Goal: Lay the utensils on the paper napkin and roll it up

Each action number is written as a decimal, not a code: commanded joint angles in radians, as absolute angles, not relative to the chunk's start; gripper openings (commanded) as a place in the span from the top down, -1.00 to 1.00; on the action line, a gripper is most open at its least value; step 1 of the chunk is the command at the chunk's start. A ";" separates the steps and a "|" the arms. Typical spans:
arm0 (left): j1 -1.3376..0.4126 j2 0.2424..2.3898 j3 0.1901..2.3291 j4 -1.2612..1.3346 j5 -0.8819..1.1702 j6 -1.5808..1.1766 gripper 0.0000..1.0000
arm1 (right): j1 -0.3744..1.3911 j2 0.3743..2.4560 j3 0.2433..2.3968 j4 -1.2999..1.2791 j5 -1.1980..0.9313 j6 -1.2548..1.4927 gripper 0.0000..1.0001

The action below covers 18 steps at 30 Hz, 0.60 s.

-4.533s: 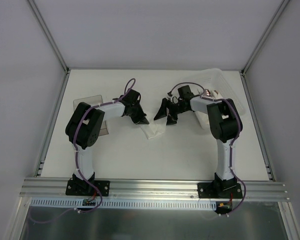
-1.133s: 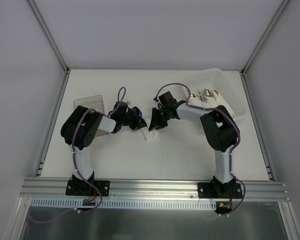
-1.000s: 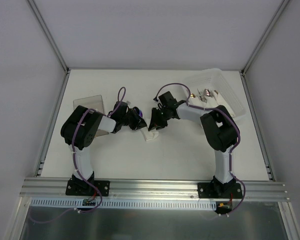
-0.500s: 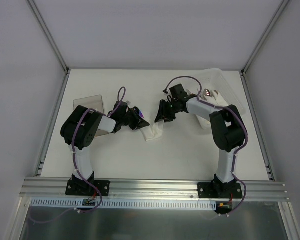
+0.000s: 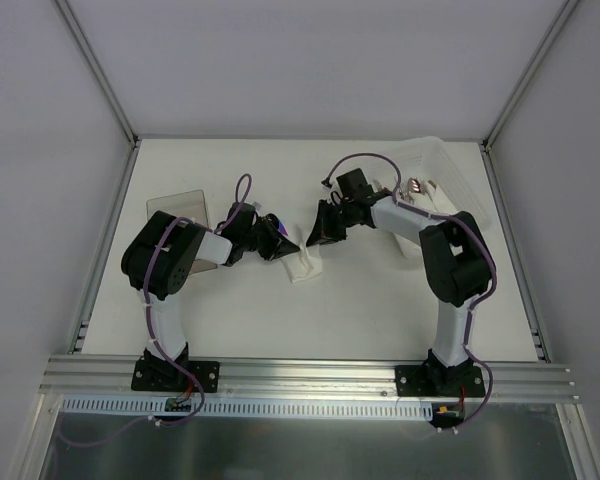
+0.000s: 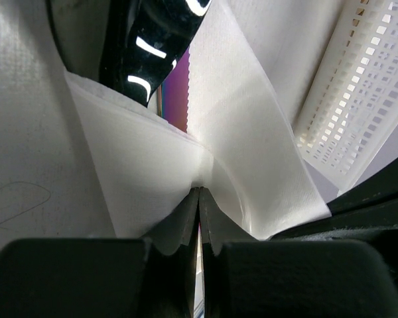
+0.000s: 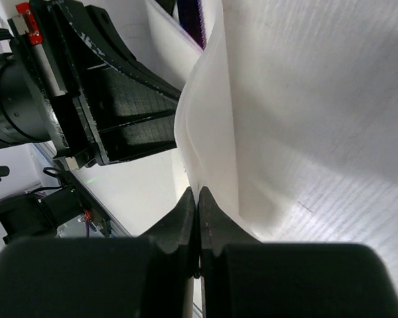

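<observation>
Overhead, the left claw (image 5: 277,240) and the right claw (image 5: 323,230) are seen close together over the middle of the white surface (image 5: 240,320). The paper napkin (image 5: 305,266) is bunched just on their near side. A clear plastic box (image 5: 460,195) is set at the far right corner. How tightly either claw is pinched cannot be told from this view.

From the left wrist, the left claw (image 6: 199,193) is shown narrowed to a slit, with a fold of the paper napkin (image 6: 146,172) gripped at its tips. Beyond the fold, the black spoon (image 6: 160,30) and the iridescent purple piece (image 6: 176,93) are seen between the napkin's layers.

From the right wrist, the right claw (image 7: 198,196) is likewise pressed together on a raised edge of the paper napkin (image 7: 215,126). The left claw (image 7: 119,99) is seen just to the left, and a strip of the iridescent purple piece (image 7: 194,20) at the top.
</observation>
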<state>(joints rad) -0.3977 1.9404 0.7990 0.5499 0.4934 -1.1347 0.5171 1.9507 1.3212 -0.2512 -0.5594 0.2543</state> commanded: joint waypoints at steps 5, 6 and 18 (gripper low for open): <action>-0.385 1.954 0.776 0.371 0.390 -1.100 1.00 | 0.594 1.951 1.304 -0.255 -0.586 0.334 0.99; -0.385 1.954 0.778 0.368 0.387 -1.098 1.00 | 0.601 1.951 1.301 -0.265 -0.581 0.336 0.99; -0.385 1.950 0.776 0.361 0.379 -1.101 1.00 | 0.640 2.011 1.296 -0.327 -0.534 0.353 0.86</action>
